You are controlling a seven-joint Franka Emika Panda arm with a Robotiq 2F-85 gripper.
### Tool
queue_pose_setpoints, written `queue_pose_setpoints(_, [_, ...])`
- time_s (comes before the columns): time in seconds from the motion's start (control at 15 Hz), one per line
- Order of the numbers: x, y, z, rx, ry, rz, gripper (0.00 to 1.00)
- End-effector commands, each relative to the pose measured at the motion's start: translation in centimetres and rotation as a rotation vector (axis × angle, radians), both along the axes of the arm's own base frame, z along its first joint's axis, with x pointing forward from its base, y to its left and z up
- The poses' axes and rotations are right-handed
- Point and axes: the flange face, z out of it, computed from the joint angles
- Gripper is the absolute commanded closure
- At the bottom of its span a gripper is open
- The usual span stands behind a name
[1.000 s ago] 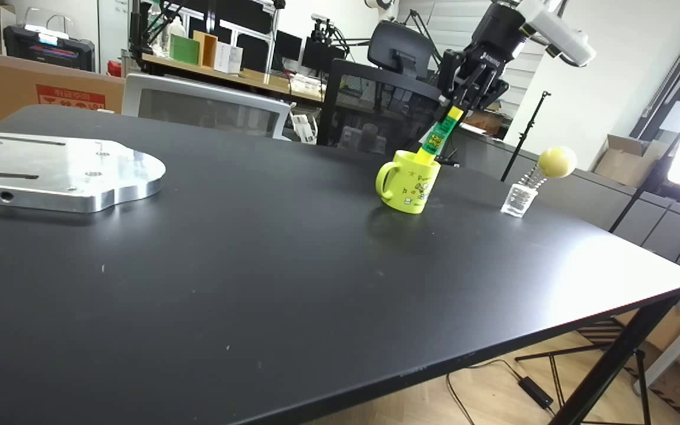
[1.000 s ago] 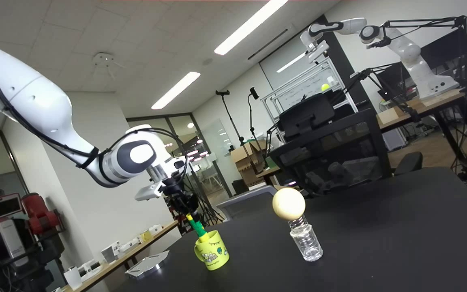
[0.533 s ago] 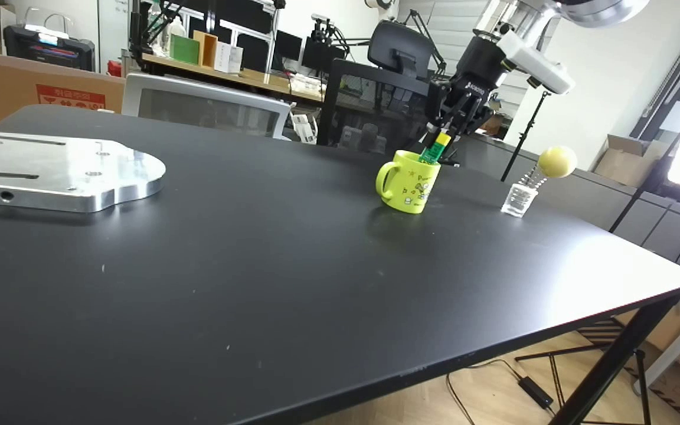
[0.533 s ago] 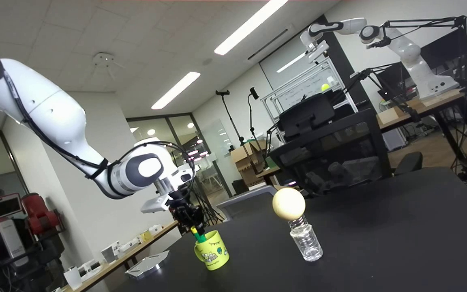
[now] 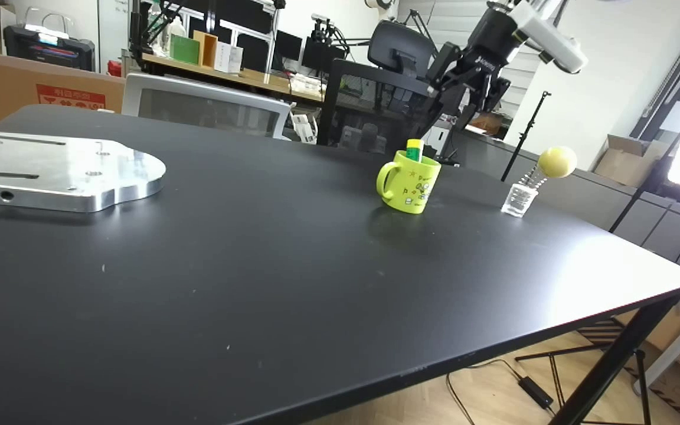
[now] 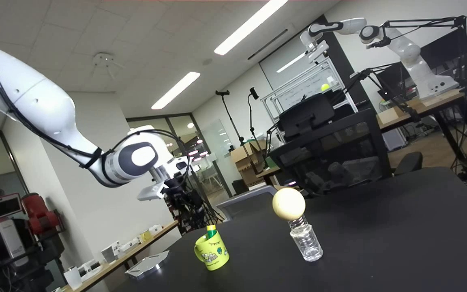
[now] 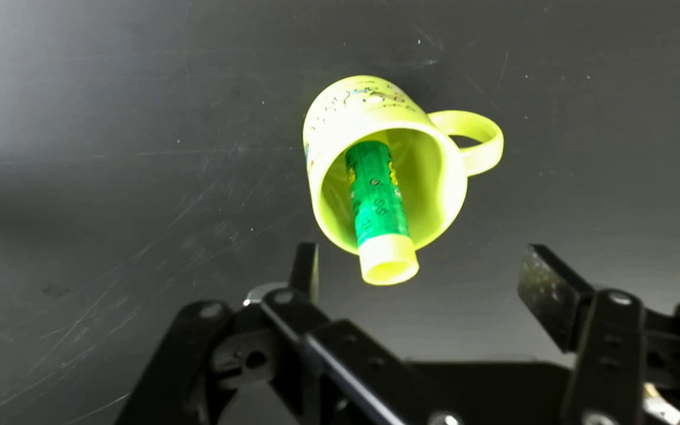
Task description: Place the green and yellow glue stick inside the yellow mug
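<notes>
Your gripper (image 7: 422, 256) has its jaws spread wide; the glue stick (image 7: 378, 192) leans inside the yellow mug (image 5: 406, 188) (yellow end above the rim), near the far edge of the bench (image 5: 245, 260) in an exterior view.

Smooth, glossy mug (image 5: 409, 188) — satiny, scratched table (image 7: 139, 177) — shiny metal plate (image 5: 56, 168).

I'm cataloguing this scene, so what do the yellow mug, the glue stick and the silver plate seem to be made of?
Yellow mug: smooth, softly shiny; glazed ceramic or plastic, I can't tell which.
Glue stick: probably plastic, from its smooth yellow end and printed green body.
Silver plate: likely machined metal, given its bright reflective edge and neat holes.
</notes>
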Motion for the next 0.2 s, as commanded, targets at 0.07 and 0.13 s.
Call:
queue_pose_setpoints(0.07, [-4.0,-3.9,4.7,-0.026,-0.017,-0.036,0.00])
queue_pose_setpoints(0.13, [-1.6,-2.3,3.2,-0.010,-0.026,-0.025,0.00])
